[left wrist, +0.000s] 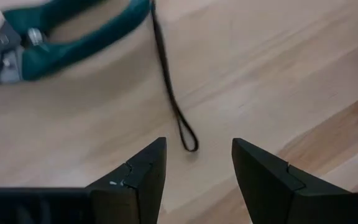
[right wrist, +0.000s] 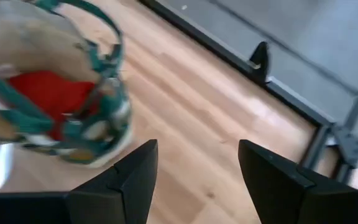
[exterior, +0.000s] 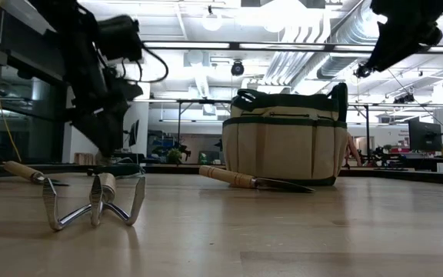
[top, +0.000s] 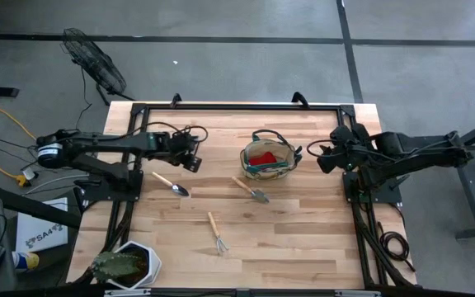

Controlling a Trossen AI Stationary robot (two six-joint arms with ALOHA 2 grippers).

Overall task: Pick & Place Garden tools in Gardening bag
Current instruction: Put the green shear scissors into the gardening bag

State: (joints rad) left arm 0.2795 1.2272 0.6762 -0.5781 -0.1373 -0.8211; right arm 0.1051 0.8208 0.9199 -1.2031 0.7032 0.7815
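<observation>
Right now, working from your left, your left pincer [top: 195, 158] hangs over the far-left part of the desk [top: 303, 239] with its fingers apart and nothing between them; its wrist camera shows the green-handled pruning shears [left wrist: 48, 34] lying on the wood just beyond the fingertips, with a thin black loop [left wrist: 176, 106] trailing toward the gap. Judging by that, the shears are your nearest pickup, though nothing is gripped yet. Near that arm lies the first trowel [top: 171, 184], flat on the desk, and nearer the front edge sits the pronged rake [top: 217, 233], prongs pointing toward the front. At the front-left corner is the potted plant [top: 126, 266], which you can leave alone. Further right, a second trowel [top: 250, 190] rests just beside the gardening bag [top: 268, 159], its blade close to the bag's base in the low view. Inside the bag you can see only a red lump [right wrist: 51, 93]. On the right, your right pincer [top: 326, 158] waits just beside the bag, fingers apart and empty. So, as a judgement, you are early on: one item is bagged, while both trowels, the rake and the shears remain out.
</observation>
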